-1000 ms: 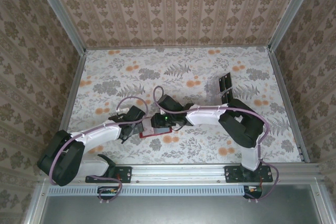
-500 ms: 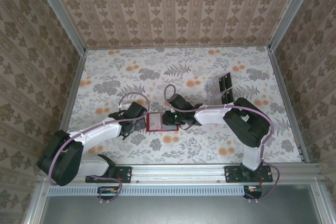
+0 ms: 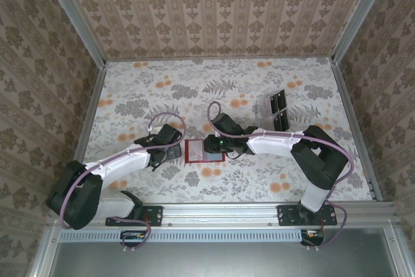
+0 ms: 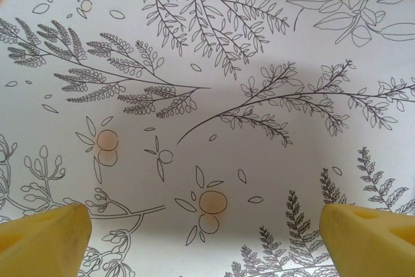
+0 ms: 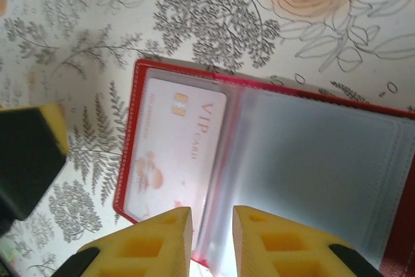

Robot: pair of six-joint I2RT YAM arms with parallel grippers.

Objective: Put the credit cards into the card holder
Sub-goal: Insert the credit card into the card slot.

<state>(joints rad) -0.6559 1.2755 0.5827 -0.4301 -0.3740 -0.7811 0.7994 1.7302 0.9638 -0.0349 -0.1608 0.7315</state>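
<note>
Right wrist: credit card tucked in open card holder

Bright even light, soft shadows, slightly blurred wrist close-ups.

Reads "VIP CARD" in reddish letters on the pale credit card, tucked under a clear pocket of the open red card holder. Smaller print too blurred to read.

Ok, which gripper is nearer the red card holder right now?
Right. The right gripper is over the card holder, near its middle fold, by the inner side of the clear sleeve. The left gripper is open over bare tablecloth just left of it.
</note>
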